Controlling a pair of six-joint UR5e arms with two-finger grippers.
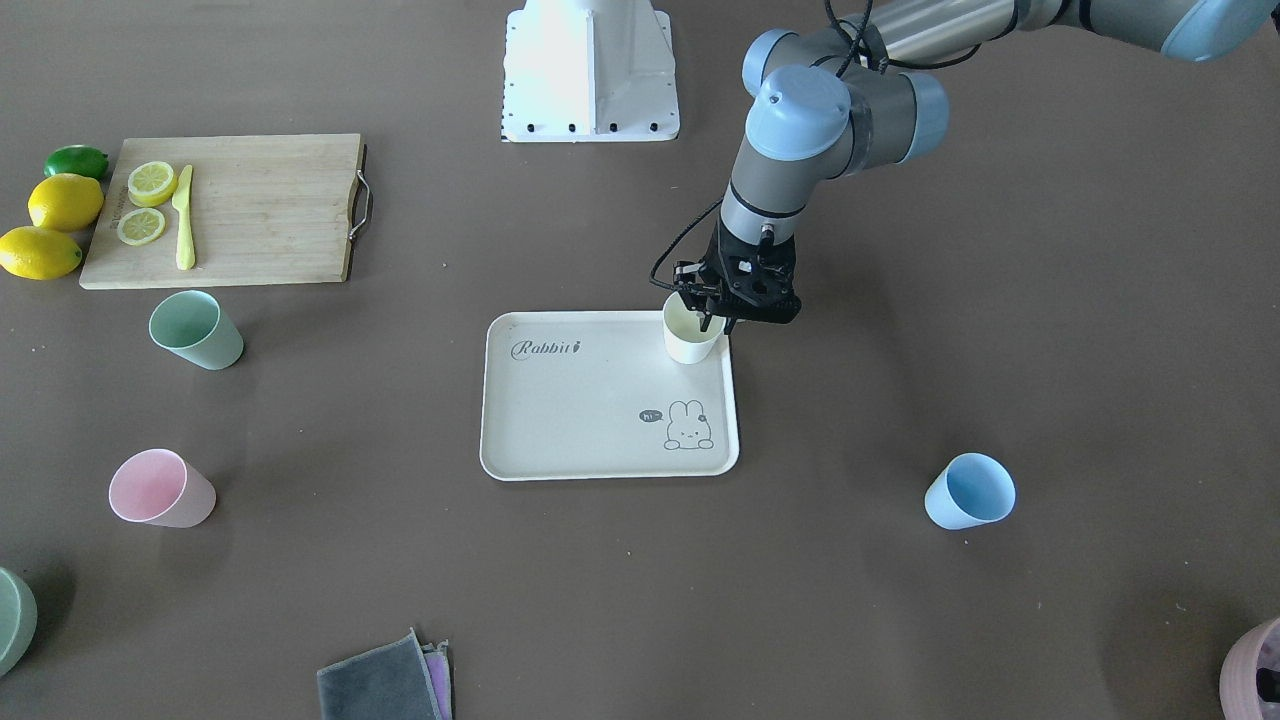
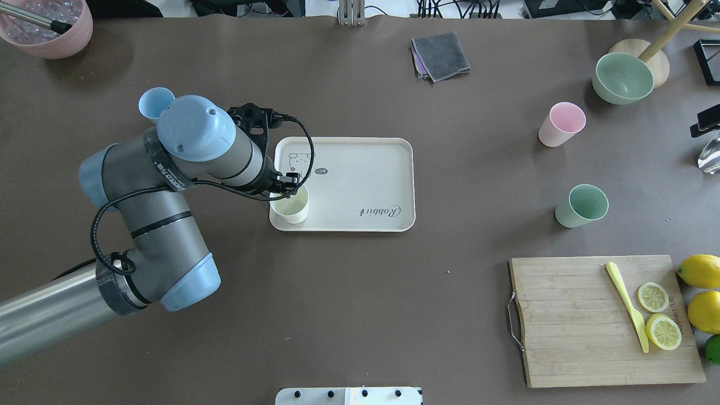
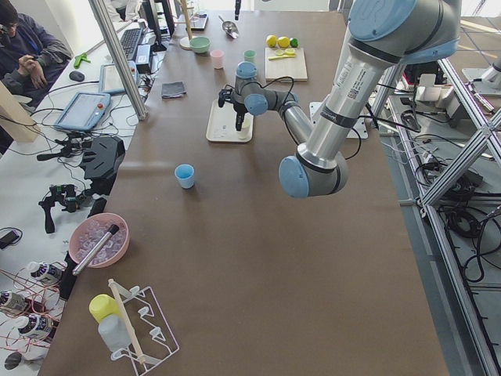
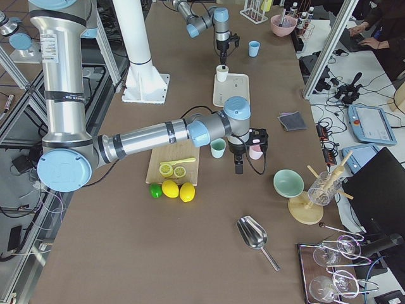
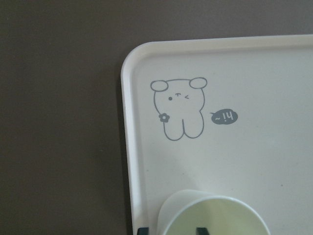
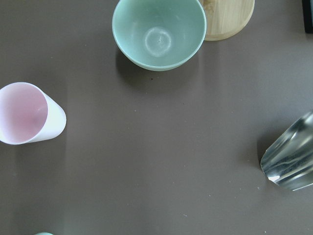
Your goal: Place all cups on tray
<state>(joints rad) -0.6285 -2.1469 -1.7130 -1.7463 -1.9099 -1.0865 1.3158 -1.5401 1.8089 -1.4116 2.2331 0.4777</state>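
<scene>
The beige tray (image 1: pixel 580 400) lies mid-table. The cream cup (image 1: pixel 692 342) stands upright in its corner nearest the robot's left, also in the overhead view (image 2: pixel 291 209) and the left wrist view (image 5: pixel 210 218). My left gripper (image 1: pixel 705 312) straddles the cup's rim, one finger inside and one outside, set apart, so it looks open. The blue cup (image 1: pixel 970 490), pink cup (image 1: pixel 160 488) and green cup (image 1: pixel 195 330) stand on the table off the tray. My right gripper (image 4: pixel 238 166) hovers near the pink cup (image 6: pixel 29 113). I cannot tell whether it is open or shut.
A wooden cutting board (image 1: pixel 250 210) with lemon slices and a yellow knife, whole lemons beside it, lies on the robot's right. A pale green bowl (image 2: pixel 622 77), a metal scoop (image 6: pixel 288 156), a grey cloth (image 2: pixel 440 55) and a mauve pot (image 2: pixel 48 25) line the far edge.
</scene>
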